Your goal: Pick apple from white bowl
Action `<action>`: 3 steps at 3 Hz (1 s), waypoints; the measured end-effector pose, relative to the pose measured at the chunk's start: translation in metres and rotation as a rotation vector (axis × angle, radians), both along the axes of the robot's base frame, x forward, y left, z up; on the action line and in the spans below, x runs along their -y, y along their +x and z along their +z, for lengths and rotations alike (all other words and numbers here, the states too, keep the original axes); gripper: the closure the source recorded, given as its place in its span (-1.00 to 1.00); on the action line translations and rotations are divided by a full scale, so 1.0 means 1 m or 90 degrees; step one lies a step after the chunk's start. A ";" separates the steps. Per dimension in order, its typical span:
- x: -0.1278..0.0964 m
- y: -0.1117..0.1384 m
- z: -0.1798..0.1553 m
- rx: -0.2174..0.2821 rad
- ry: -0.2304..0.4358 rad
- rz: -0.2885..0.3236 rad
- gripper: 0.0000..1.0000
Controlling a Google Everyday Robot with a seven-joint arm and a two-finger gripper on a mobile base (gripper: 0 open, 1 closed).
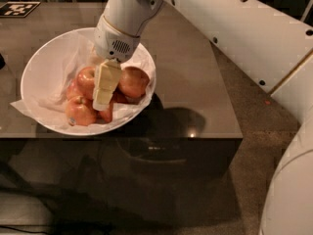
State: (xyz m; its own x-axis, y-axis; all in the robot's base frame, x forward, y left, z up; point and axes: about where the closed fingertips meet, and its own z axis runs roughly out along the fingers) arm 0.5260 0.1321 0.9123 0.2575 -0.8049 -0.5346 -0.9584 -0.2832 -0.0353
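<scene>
The white bowl (44, 62) lined with crumpled white paper stands on the left part of the dark table. It holds several red apples: one at the right (133, 81), one at the back left (86, 76) and one at the front (79, 112). My gripper (103, 102) hangs from the white arm at a slant down into the bowl. Its cream fingers (105, 84) reach among the apples, between the back-left one and the right one, with the tip low by a small apple at the front.
The dark glossy table (195, 82) ends at a front edge just below the bowl and at a right edge beyond it. Brown carpet (254, 155) lies to the right. A black-and-white marker tag (18, 9) lies at the table's far left corner.
</scene>
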 end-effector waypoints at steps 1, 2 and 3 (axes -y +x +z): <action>0.000 0.000 0.000 0.000 0.000 0.000 -0.15; 0.000 0.000 0.000 0.000 0.000 0.000 0.31; 0.000 0.000 0.000 0.000 0.000 0.000 0.78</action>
State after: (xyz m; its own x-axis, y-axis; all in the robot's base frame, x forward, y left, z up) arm 0.5260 0.1320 0.9126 0.2576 -0.8048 -0.5347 -0.9585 -0.2829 -0.0359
